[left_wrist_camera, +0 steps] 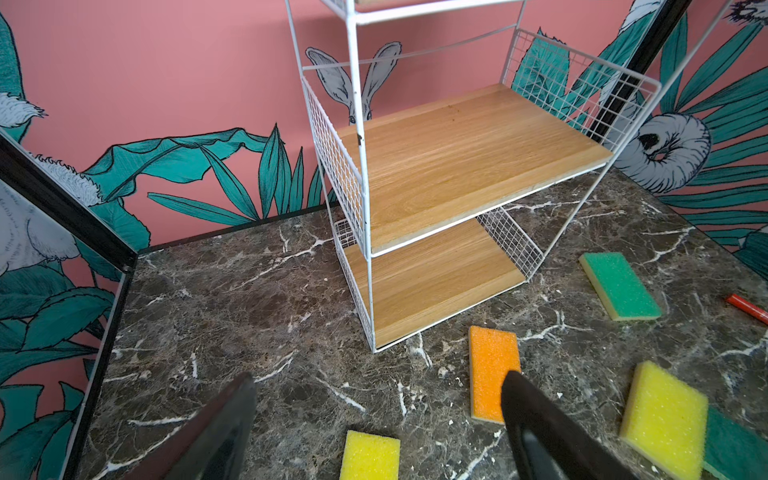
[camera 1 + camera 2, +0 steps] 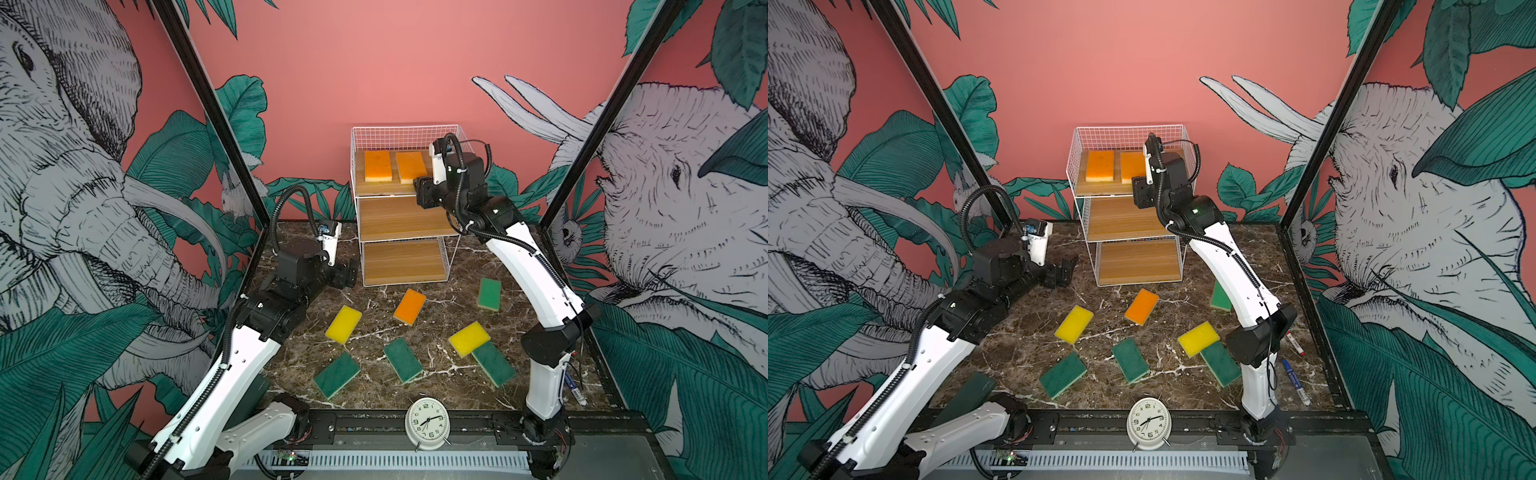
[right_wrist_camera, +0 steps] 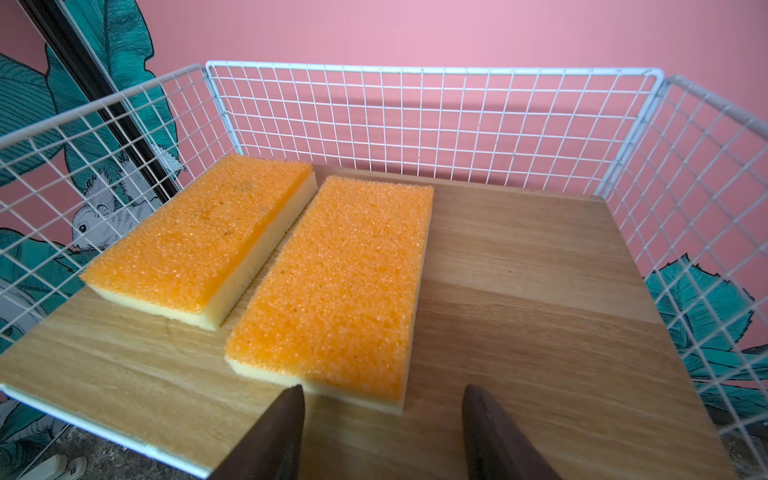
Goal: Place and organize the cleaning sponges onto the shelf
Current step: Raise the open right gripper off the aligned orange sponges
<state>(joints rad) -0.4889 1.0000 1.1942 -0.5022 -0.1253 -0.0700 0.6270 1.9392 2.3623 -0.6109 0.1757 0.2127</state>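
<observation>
The shelf stands at the back of the marble table. Two orange sponges lie side by side on its top tier. My right gripper hovers open at that tier's front edge, just short of the nearer orange sponge, with nothing between its fingers. My left gripper is open above the table, left of the bottom tier. On the table lie one orange sponge, two yellow ones and several green ones. One green sponge is partly under a yellow one.
A white alarm clock stands at the table's front edge. A red marker and a blue marker lie by the right arm's base. Black frame posts and printed walls close in both sides.
</observation>
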